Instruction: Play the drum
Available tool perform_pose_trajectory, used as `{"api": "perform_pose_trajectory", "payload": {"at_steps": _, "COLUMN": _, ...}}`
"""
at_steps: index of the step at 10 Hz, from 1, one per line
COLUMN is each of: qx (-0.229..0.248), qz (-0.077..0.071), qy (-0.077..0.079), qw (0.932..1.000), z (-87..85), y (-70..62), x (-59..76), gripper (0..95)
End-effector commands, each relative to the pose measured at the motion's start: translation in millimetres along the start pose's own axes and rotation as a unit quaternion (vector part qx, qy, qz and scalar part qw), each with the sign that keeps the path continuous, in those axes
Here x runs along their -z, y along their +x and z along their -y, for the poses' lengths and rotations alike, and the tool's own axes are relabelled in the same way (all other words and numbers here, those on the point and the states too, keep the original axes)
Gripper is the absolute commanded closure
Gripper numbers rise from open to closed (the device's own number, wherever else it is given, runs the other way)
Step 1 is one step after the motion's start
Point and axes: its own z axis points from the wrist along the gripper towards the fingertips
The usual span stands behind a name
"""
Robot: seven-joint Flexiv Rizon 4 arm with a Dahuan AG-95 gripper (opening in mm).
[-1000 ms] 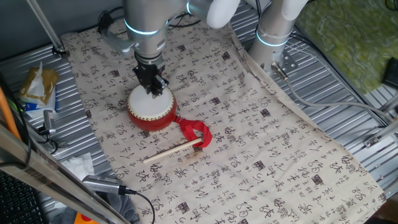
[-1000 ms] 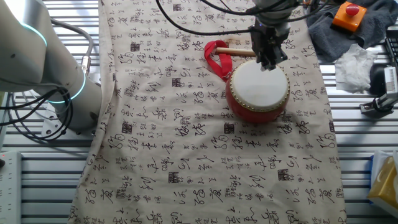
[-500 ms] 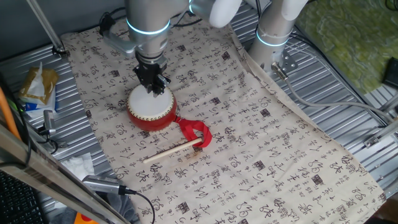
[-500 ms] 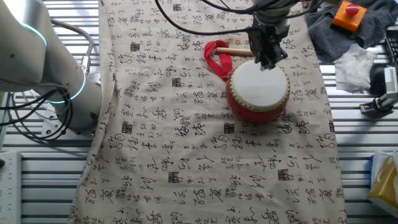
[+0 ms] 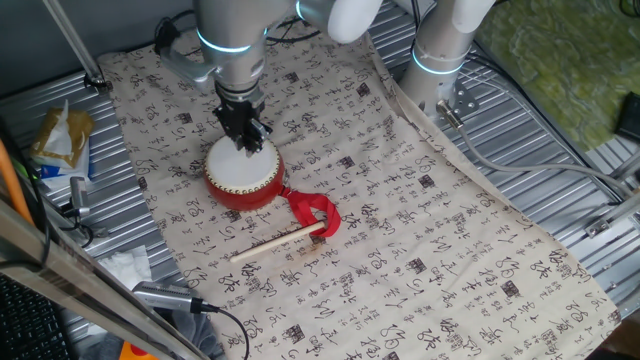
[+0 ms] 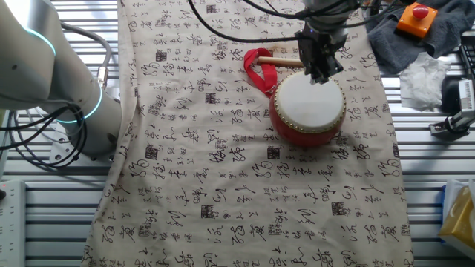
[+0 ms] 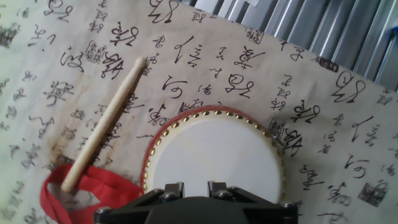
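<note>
The drum (image 5: pixel 243 172) has a red barrel body, a white skin and a studded rim, and stands on the printed cloth. It also shows in the other fixed view (image 6: pixel 308 107) and in the hand view (image 7: pixel 214 155). Its red ribbon loop (image 5: pixel 315 212) lies beside it. My gripper (image 5: pixel 246 143) points down over the far edge of the skin, with its jaws close together and nothing between them. It also shows in the other fixed view (image 6: pixel 320 74) and at the bottom of the hand view (image 7: pixel 194 190). The tips do not touch the skin.
A thin pale wooden stick (image 5: pixel 278 243) lies on the cloth with one end on the ribbon; it also shows in the hand view (image 7: pixel 106 124). The cloth (image 5: pixel 420 230) covers the ribbed metal table. A second arm base (image 5: pixel 440 50) stands at the back. Clutter and cables (image 5: pixel 60 140) sit at the left.
My gripper has stayed over the drum's far edge. The drum, the ribbon and the stick have not moved.
</note>
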Motion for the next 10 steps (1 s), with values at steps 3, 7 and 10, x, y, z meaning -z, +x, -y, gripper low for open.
{"api": "perform_pose_trajectory", "payload": {"at_steps": 3, "qx": -0.038, "qz": 0.003, "qy": -0.010, "qw": 0.9992, "z": -51.8, "y": -7.7, "x": -6.2, "gripper": 57.0}}
{"api": "perform_pose_trajectory", "payload": {"at_steps": 7, "qx": -0.091, "qz": 0.015, "qy": -0.014, "qw": 0.9957, "z": -103.8, "y": -9.3, "x": -18.3, "gripper": 76.0}}
{"api": "perform_pose_trajectory", "payload": {"at_steps": 10, "qx": -0.128, "qz": 0.014, "qy": -0.021, "qw": 0.9915, "z": -132.9, "y": -24.0, "x": -32.2, "gripper": 57.0}}
